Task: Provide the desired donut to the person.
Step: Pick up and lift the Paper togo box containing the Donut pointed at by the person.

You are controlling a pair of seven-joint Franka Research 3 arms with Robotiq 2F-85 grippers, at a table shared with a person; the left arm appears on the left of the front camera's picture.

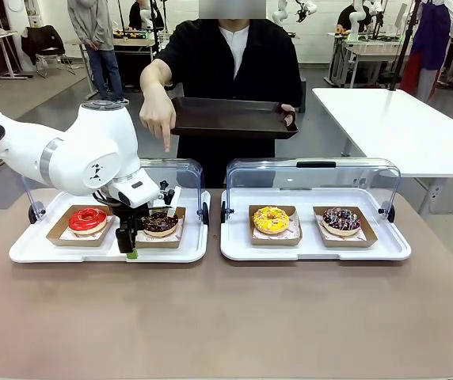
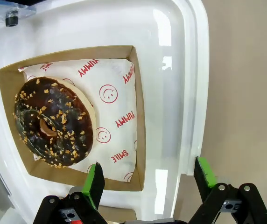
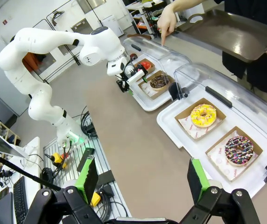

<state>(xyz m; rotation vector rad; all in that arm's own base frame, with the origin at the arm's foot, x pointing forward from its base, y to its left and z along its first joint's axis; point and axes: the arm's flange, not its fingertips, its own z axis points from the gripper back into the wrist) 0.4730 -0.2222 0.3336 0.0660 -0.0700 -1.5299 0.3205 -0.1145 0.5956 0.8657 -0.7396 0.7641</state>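
The person, upper centre of the front view, holds a dark rectangular serving tray level to receive a donut. One hand points down at the left white plastic display tray. There the chocolate-glazed, nut-sprinkled donut lies in a brown cardboard box. The left gripper hovers over the box rim, fingers fully spread and empty, apparently aligned to grasp. The right gripper, at the bottom of its wrist view, is equally spread and empty.
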